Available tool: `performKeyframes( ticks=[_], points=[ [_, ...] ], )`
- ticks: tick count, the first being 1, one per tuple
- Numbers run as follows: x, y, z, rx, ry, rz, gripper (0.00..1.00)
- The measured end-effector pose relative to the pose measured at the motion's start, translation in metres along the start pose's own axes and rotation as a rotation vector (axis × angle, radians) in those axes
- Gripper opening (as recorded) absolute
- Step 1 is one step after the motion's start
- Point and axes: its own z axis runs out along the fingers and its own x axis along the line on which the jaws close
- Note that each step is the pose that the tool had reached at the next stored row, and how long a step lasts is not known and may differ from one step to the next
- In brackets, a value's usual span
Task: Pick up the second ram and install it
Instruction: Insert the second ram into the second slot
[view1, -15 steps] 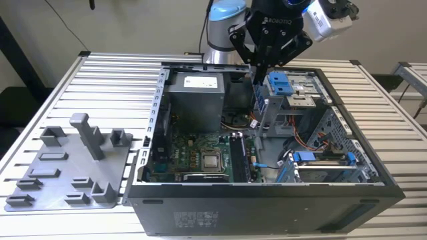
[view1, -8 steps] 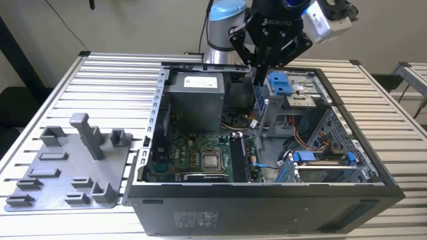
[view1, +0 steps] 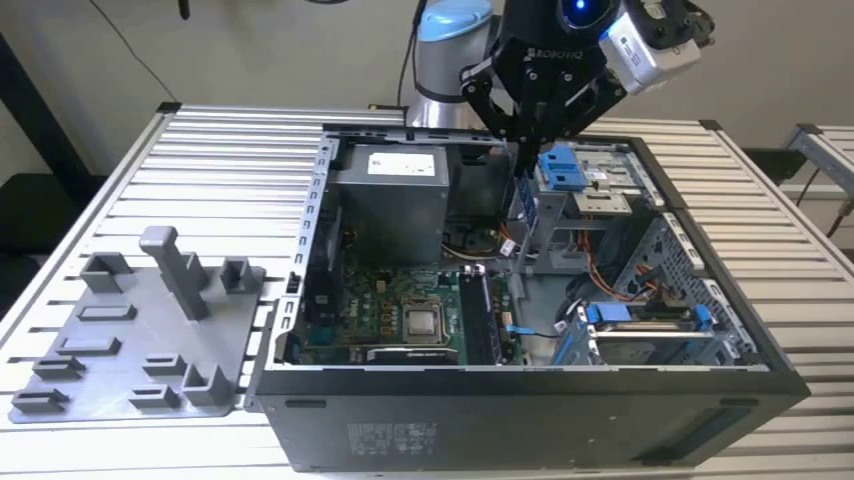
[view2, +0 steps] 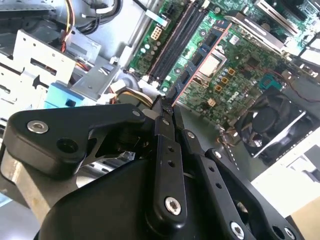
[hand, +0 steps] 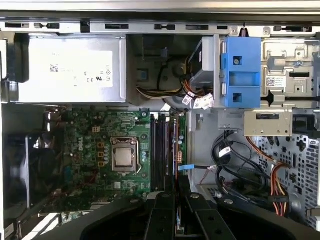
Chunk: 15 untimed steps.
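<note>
Gripper (view1: 525, 150) above case (view1: 534, 400): fingers closed on one ram (view2: 197, 57) | CPU (hand: 123, 157): one | blue brackets (hand: 241, 72): two

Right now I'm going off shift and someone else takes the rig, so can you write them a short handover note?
Gripper: shut on the second ram, which sticks out edge-on from the fingertips.
Position: just above the open computer case, held above the motherboard, close to the memory slots in both wrist views.
Done: the ram is picked up and brought over the board.
Left: it is not yet seated in a slot.
</note>
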Motion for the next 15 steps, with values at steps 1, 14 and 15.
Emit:
performKeyframes(
  ticks=[1,14,15],
  points=[
    [0.0000,0.0000,0.0000,0.0001,-0.0002,0.000,0.14],
    [0.0003,-0.0001,0.0041,0.0001,-0.0004,0.000,0.14],
    [0.0004,-0.0001,0.0047,0.0001,-0.0004,0.000,0.14]
  ],
)
